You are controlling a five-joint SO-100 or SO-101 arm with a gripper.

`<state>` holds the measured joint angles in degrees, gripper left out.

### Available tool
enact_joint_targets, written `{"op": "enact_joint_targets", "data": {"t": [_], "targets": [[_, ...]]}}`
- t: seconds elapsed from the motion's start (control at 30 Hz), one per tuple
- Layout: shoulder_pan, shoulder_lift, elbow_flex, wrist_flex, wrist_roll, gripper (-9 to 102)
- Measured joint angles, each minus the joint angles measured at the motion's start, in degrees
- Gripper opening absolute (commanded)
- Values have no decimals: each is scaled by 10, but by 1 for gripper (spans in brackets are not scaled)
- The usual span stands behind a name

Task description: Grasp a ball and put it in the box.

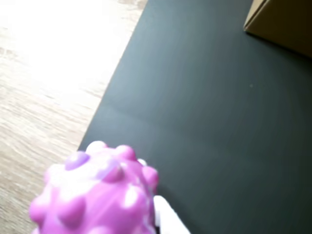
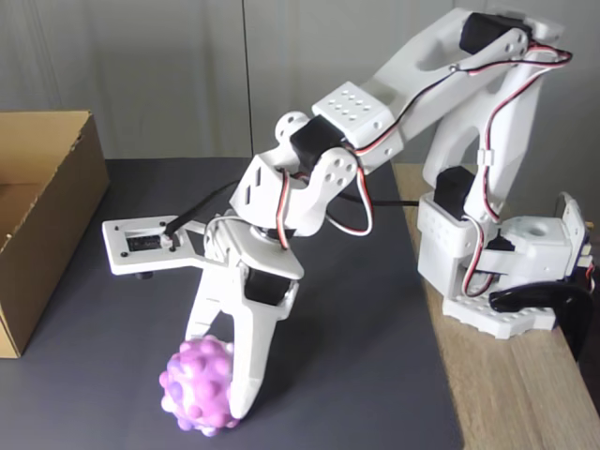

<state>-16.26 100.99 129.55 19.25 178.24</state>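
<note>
The end effector (image 2: 214,394) is clenched around the ball (image 2: 200,385), its two white fingers straddling it low over the dark mat (image 2: 375,356) near the front edge in the fixed view; whether the ball rests on the mat or hangs just above it I cannot tell. In the wrist view the ball (image 1: 95,195) fills the lower left corner with a white fingertip (image 1: 168,219) beside it.

Largest first — the worktop (image 2: 525,394), pale wood, carries the mat and the arm's base (image 2: 497,281) at the right in the fixed view. The box (image 2: 47,206) stands at the left edge of that view, open-topped, well apart from the ball; a corner of the box (image 1: 282,22) shows at the wrist view's upper right.

The likeliest trouble, I judge, is the grip itself: the ball looks soft and knobbly and the fingers seem to hold it near their tips, so it could squirt out during the carry. The box wall is tall — a low carry would knock the ball against the near side instead of clearing the rim. Nothing else lies on the mat between ball and box
</note>
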Motion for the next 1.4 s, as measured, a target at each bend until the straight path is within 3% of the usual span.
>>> {"op": "enact_joint_targets", "data": {"t": [0.57, 0.87, 1.1, 1.4], "targets": [[-21, -11, 26, -11, 33, 20], [-25, 12, 35, -2, 32, 18], [9, 83, 10, 59, 20, 17], [69, 102, -176, 149, 23, 17]]}}
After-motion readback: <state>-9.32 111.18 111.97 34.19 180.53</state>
